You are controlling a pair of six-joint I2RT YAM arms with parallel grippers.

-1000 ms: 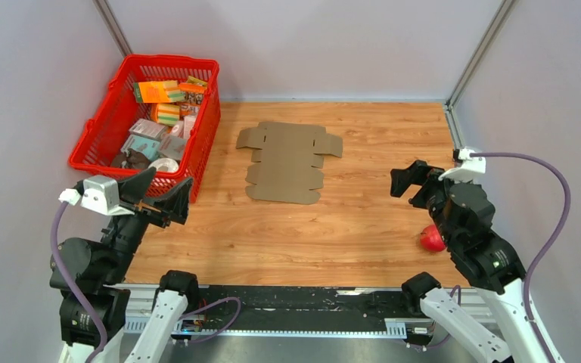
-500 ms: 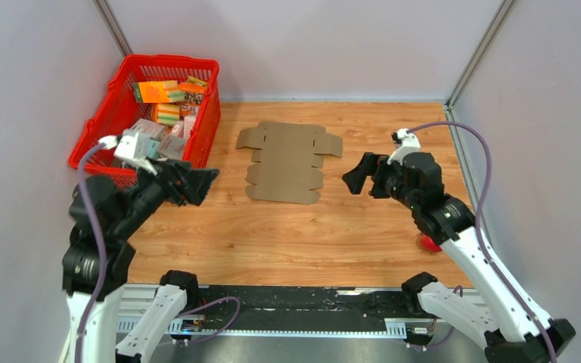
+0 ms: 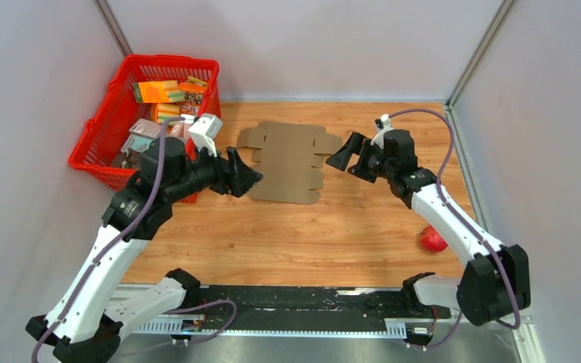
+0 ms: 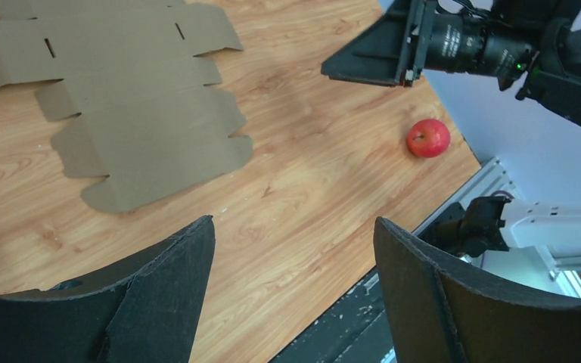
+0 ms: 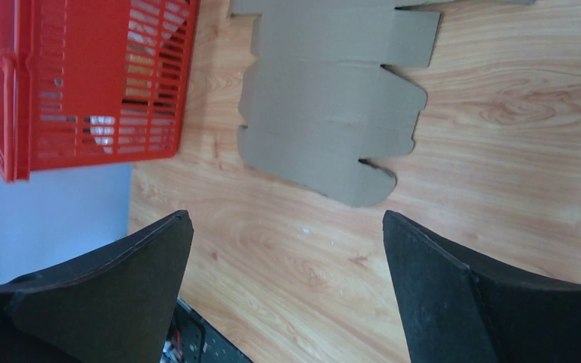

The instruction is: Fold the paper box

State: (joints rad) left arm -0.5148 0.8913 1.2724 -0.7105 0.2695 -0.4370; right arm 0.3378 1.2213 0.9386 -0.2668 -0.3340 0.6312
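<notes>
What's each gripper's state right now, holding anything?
Left gripper: open, holding nothing.
Right gripper: open, holding nothing.

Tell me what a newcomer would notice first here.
A flat brown die-cut cardboard sheet lies unfolded at the far middle of the wooden table, with the left arm and right arm leaning in from either side, jaws open and empty. A red plastic mesh basket of colourful packets sits at the far left corner, and a small red apple lies near the right edge.
</notes>
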